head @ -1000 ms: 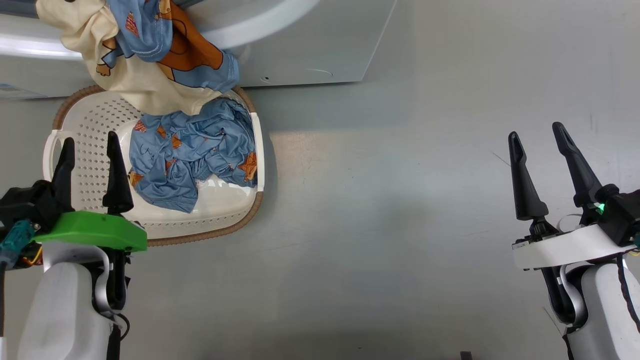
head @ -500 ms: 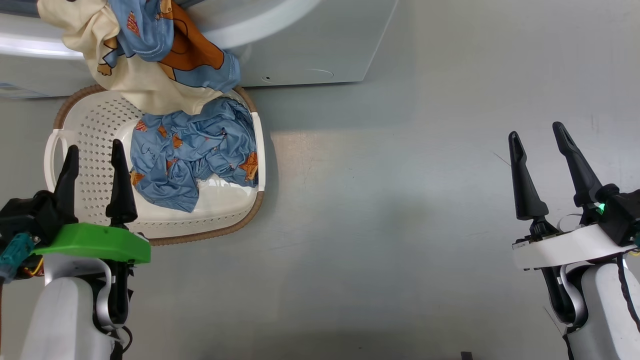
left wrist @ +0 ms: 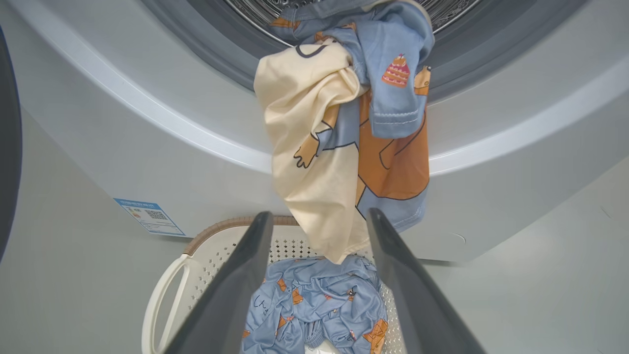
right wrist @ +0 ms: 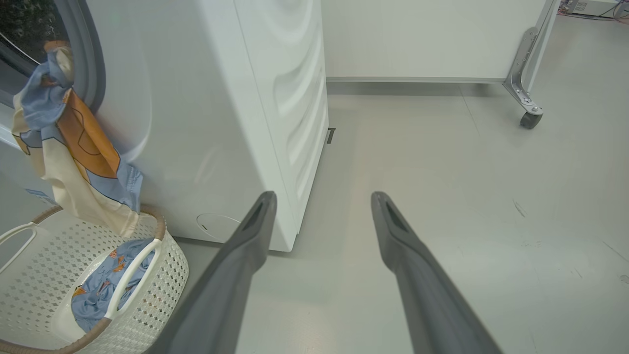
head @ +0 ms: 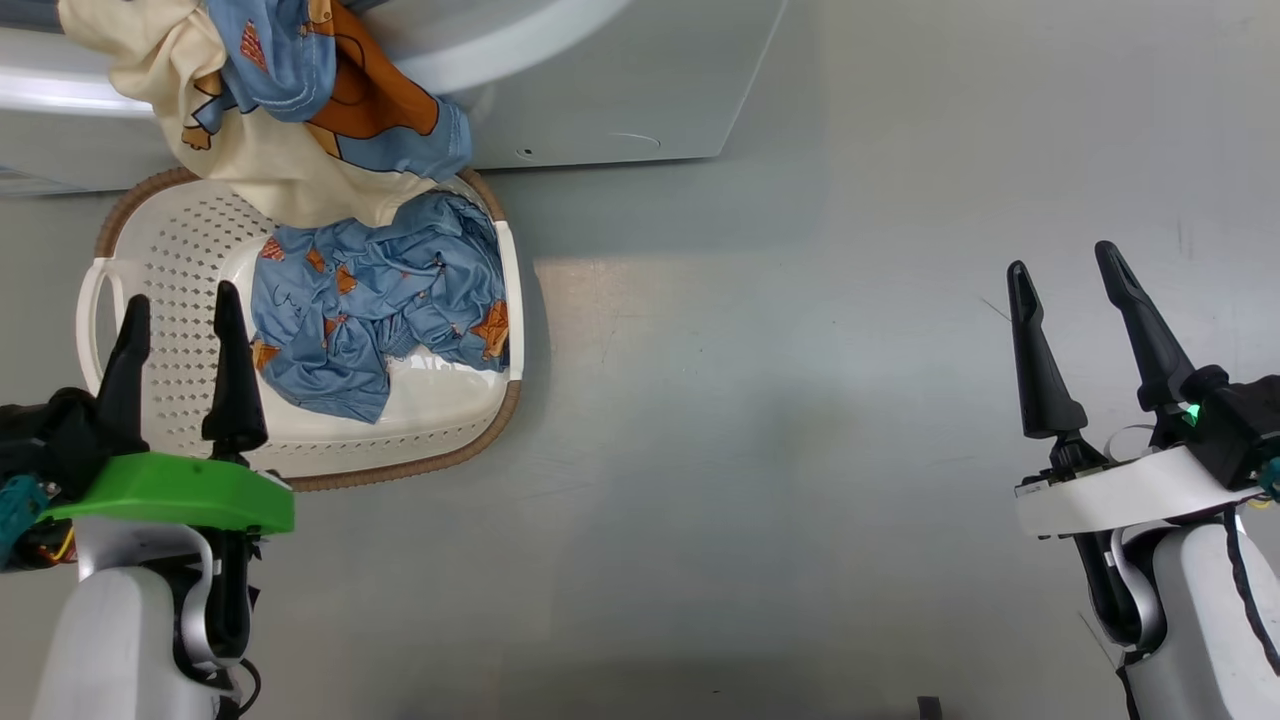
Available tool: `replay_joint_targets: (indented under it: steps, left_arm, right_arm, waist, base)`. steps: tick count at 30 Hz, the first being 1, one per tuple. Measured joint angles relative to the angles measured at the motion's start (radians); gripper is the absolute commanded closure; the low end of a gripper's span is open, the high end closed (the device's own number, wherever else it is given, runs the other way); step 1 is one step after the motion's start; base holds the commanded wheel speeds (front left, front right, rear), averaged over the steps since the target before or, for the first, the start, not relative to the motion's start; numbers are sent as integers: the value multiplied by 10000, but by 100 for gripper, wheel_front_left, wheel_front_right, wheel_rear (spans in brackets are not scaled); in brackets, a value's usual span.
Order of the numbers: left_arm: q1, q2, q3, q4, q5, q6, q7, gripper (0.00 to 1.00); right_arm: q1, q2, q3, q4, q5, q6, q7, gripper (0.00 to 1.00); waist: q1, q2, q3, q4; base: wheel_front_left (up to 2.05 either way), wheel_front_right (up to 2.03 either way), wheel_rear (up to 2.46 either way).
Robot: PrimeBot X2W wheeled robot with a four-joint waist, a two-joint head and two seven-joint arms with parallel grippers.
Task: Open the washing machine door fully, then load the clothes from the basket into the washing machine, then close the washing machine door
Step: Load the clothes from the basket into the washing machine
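Left end effector [head: 180,295]: fingers wide apart, holding nothing, touching nothing. It hangs over the near-left part of the basket [head: 160,250], fingertips above the perforated wall.

Right end effector [head: 1062,258]: fingers also spread wide and empty. It is over bare floor [head: 750,400], well apart from the basket and the laundry.

Clothes, two lots:
- Blue bundle [head: 370,320] lies on the basket floor, just ahead and to the right of the left end effector. Crumpled heap, no clear long axis. It sits in the half of the basket nearer the right end effector.
- Cream/blue/orange garment [head: 300,110] is draped over the lip of the drum mouth, straight ahead of the left end effector and above it. Long axis vertical, top end inside the drum [left wrist: 442,10]. The bottom end hangs down to the basket's far rim. In the left wrist view its lower tip falls between the two fingers.

Basket is on the floor, right against the front of the washing machine [head: 620,90]. Long axis runs handle to handle, parallel to the machine front, open side up.

The drum mouth is uncovered, grey gasket [left wrist: 196,39] exposed. Blue label [left wrist: 150,216] is low on the machine front, ahead-left of the left end effector. From the right end effector, the machine's corner is ahead-left; a castor [right wrist: 529,119] is far ahead-right.
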Motion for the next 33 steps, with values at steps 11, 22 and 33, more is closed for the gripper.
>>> replay_joint_targets:
  steps: [11, 22, 33]
  left_arm:
    - [19, 171, 313, -96, -102, 104, 265, 0]
    - [-182, 587, 658, 219, -188, 198, 535, 0]
    - [-1223, 986, 1057, 826, -320, 280, 752, 0]
  right_arm:
    - [-376, 228, 407, 0, 0, 0, 0, 0]
    - [-453, 533, 546, 0, 46, 0, 0, 0]
    - [-610, 669, 539, -6, 92, 0, 0, 0]
  waist:
    - [0, 0, 177, -464]
    - [0, 0, 509, -1257]
    - [1, 0, 920, -2085]
  base:
    - [0, 0, 0]
    - [0, 0, 0]
    - [0, 0, 0]
